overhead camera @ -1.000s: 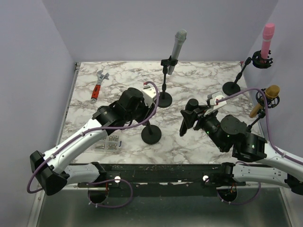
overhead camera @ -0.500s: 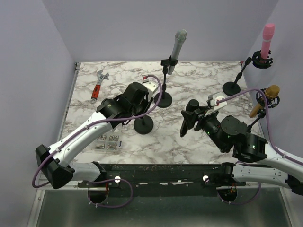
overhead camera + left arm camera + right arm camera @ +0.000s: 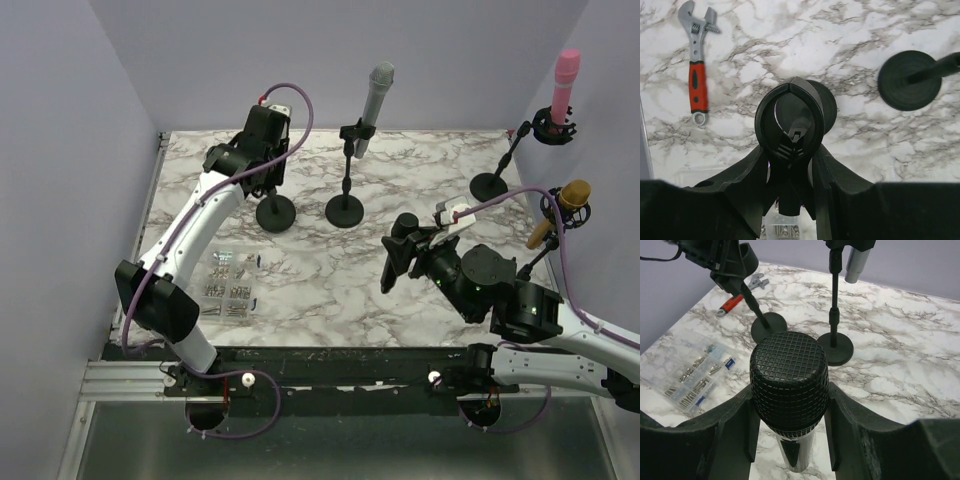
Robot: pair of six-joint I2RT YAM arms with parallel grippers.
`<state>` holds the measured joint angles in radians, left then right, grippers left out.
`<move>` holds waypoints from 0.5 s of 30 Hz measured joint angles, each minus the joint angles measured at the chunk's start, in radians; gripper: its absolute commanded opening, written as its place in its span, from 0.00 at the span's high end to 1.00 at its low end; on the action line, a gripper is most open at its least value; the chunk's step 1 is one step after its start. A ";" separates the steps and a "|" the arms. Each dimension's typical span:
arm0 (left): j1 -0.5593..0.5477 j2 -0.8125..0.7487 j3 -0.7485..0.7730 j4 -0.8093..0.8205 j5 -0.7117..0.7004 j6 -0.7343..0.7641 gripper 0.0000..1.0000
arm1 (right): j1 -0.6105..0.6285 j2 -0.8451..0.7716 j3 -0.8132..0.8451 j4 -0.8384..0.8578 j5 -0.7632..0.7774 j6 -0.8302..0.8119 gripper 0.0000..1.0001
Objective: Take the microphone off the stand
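1. Lilac walls (image 3: 200, 60) close in the marbled table (image 3: 430, 165) on three sides, so little free room is left around the things.
2. The black microphone (image 3: 789, 380) is already out of its holder. It is held by the right jaws, which are closed on it at about the level of its mesh head, over the table in front of the right arm.
3. The empty stand (image 3: 276, 213) is gripped at its ring-shaped clip by the left jaws, which are closed firmly on it, at the rear left of the table. Whether its round base rests on the table or hangs just above it cannot be told.
4. A slip of the microphone is judged possible, because the head is round and only two narrow surfaces press on it; a fall onto the hard table could damage it.
5. If the stand is released before its base lies flat, it could topple. The second stand (image 3: 346, 208), which carries the grey microphone (image 3: 376, 95), is just beside it and could be knocked.
6. The purple cable (image 3: 290, 92) of the left arm loops high near that grey microphone, and it could be caught there by a wide swing.
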<state>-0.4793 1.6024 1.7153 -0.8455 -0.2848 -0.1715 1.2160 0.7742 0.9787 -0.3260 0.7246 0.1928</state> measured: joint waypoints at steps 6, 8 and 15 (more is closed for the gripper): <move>0.130 0.050 0.015 -0.032 0.000 -0.006 1.00 | 0.000 0.026 0.001 -0.013 0.000 0.018 0.91; 0.166 0.048 0.007 -0.034 -0.003 -0.002 1.00 | 0.000 0.059 0.007 -0.016 0.000 0.026 0.92; 0.223 0.047 -0.008 -0.029 -0.011 0.004 1.00 | 0.000 0.269 0.083 -0.026 -0.023 0.083 0.99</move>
<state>-0.2565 1.6497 1.7077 -0.8745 -0.2958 -0.1673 1.2160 1.0428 1.0618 -0.3523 0.7017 0.2760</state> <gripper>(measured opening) 0.368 0.538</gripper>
